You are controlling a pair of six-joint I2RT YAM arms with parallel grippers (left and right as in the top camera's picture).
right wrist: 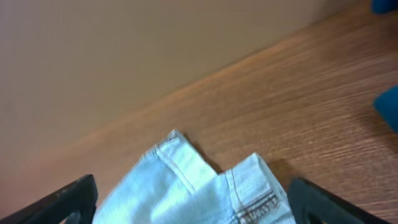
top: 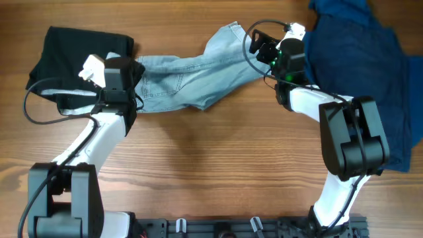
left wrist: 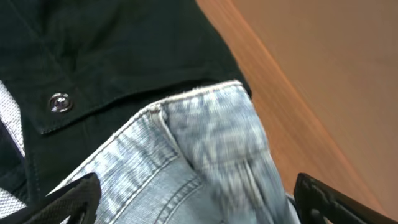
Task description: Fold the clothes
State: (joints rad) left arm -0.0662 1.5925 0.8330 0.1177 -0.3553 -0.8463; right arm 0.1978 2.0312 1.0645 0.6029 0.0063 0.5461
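Note:
The pale-blue denim shorts (top: 192, 73) lie stretched across the table between my two grippers. My left gripper (top: 135, 80) is at their waistband end, next to the black white-trimmed garment (top: 73, 49). In the left wrist view its jaws (left wrist: 199, 208) are wide apart with the denim waistband (left wrist: 205, 143) between them, and the black garment with a snap button (left wrist: 60, 102) lies behind. My right gripper (top: 258, 41) is at the leg-hem end. In the right wrist view its jaws (right wrist: 196, 205) are wide apart over the denim hem (right wrist: 186, 180). The dark blue garment (top: 360, 59) lies at the right.
The wooden table (top: 211, 158) is bare in front of the shorts. The dark blue garment spreads to the right edge under my right arm (top: 350, 139). A wall stands behind the table's far edge (right wrist: 155, 50).

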